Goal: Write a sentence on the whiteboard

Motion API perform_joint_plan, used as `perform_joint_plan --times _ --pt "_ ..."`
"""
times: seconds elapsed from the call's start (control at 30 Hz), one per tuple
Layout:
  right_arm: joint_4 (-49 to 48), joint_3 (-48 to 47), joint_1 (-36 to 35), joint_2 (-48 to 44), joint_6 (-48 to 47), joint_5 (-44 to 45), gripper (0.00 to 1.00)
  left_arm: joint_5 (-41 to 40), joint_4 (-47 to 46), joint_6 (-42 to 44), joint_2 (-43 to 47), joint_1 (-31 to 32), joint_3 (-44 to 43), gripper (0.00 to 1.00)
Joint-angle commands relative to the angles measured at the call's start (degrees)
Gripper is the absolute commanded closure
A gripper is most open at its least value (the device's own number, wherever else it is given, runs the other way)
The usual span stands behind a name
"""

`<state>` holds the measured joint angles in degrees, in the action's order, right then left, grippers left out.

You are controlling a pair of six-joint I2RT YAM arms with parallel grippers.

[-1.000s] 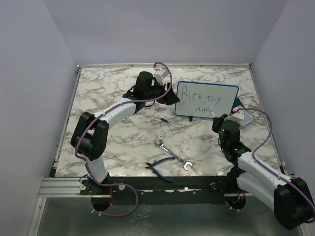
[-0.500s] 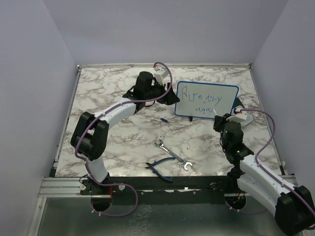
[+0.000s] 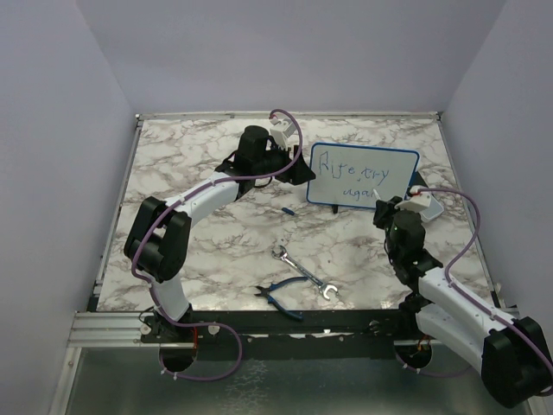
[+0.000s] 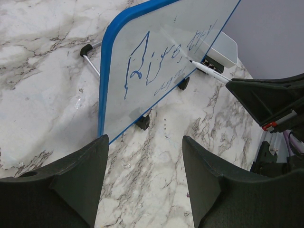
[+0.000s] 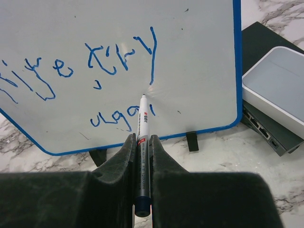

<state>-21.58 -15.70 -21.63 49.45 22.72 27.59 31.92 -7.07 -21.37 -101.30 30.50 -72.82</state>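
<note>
Nearest the arm bases, blue-handled pliers (image 3: 278, 298) and a combination wrench (image 3: 304, 273) lie on the marbled tabletop (image 3: 173, 164), well apart from the work and taking no part in it. Right hand (image 5: 142, 140): clamped tight on a whiteboard marker (image 5: 143, 124), barrel running straight out between the fingers, tip up at the board face. In both wrist views the tip looks to be touching the board, just above the end of the lower line of writing. A small blue piece (image 3: 287, 210) lies on the tabletop just left of the board's foot, possibly the marker cap; too small to tell. The whiteboard (image 5: 190, 71) stands tilted on short black feet, right of centre toward the far side, its blue frame resting clear of the right hand. The sentence (image 3: 354, 169) runs in two lines of blue scrawl: an upper line filling most of the width, and a short lower line of a few letters. Left hand (image 4: 145, 156): fingers spread wide with nothing between them, beside the board's left edge but not gripping it. Behind the board's right corner sits a pale box (image 5: 275, 85) on a dark base. Judgement: writing is well along, with the upper line done and the lower one apparently mid-word; what is left is finishing that line and lifting the marker off.
</note>
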Motion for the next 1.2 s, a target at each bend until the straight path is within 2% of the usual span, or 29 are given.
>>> perform_joint_plan --times 0.0,0.4,0.73,1.17 --pt "-1.8 -1.3 0.2 0.1 -1.1 1.5 0.99 1.0 0.7 0.7 2.0 0.3 -0.2 0.36" --pt "-2.9 -1.3 0.2 1.7 -1.4 2.0 0.99 1.0 0.8 0.7 2.2 0.3 -0.2 0.36" --pt "4.4 -0.9 0.2 -4.7 0.6 3.0 0.99 1.0 0.7 0.7 2.3 0.4 -0.2 0.36" --pt "2.9 -1.3 0.2 -0.5 0.8 4.2 0.99 1.1 0.8 0.7 2.2 0.3 -0.2 0.36"
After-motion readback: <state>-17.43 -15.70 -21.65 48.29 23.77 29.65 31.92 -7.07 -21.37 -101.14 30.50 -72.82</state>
